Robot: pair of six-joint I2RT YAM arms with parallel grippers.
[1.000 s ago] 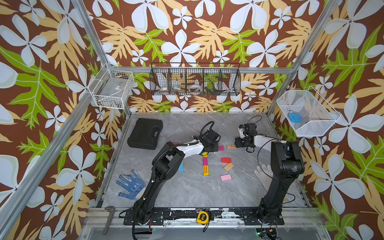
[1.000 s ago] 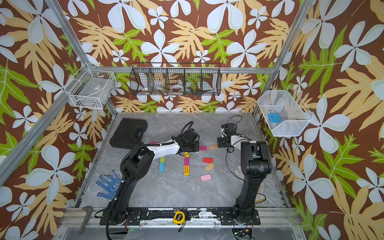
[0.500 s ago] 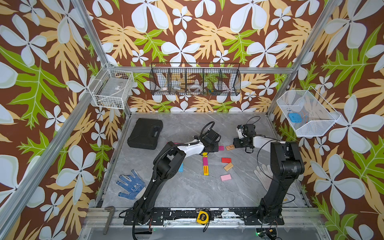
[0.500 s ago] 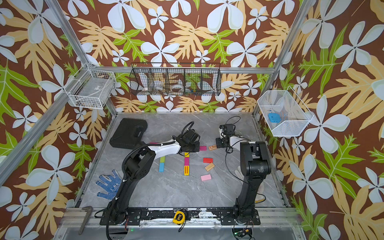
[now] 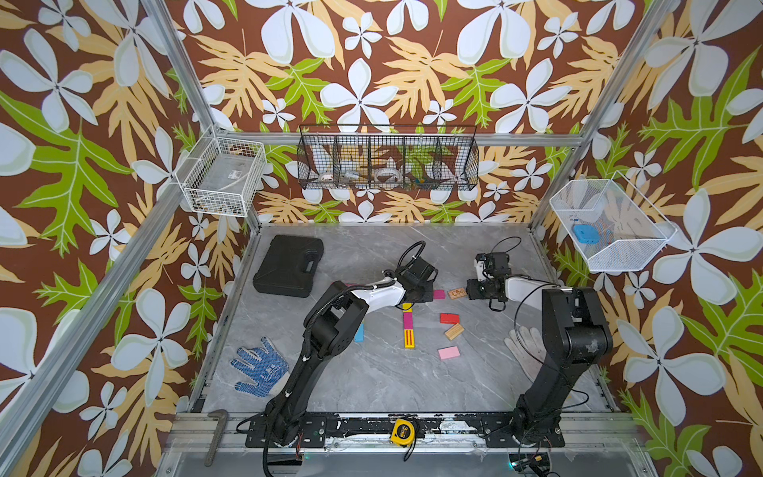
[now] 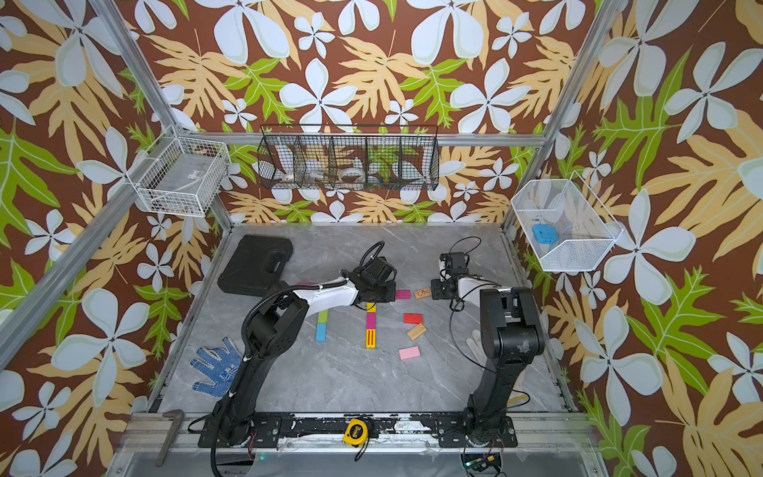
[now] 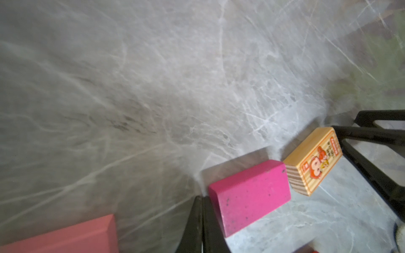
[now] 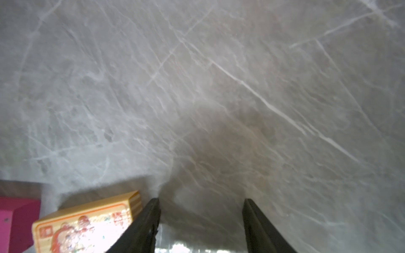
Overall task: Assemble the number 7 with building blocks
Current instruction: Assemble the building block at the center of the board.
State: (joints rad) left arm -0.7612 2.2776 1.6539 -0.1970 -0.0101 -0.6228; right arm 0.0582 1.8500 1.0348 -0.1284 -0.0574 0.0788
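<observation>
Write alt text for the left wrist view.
The shut left hand sits right beside a magenta block lying flat on the grey marble table. A wooden block with a cartoon print lies just past it.

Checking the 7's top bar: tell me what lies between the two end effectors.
A magenta block and a printed wooden block, side by side; both top views show it.

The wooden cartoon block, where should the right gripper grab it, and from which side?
From above, pinch the wooden block across its two long edges, mid-length. It lies flat, and the magenta block crowds one short end, while the long edges look clear.
</observation>
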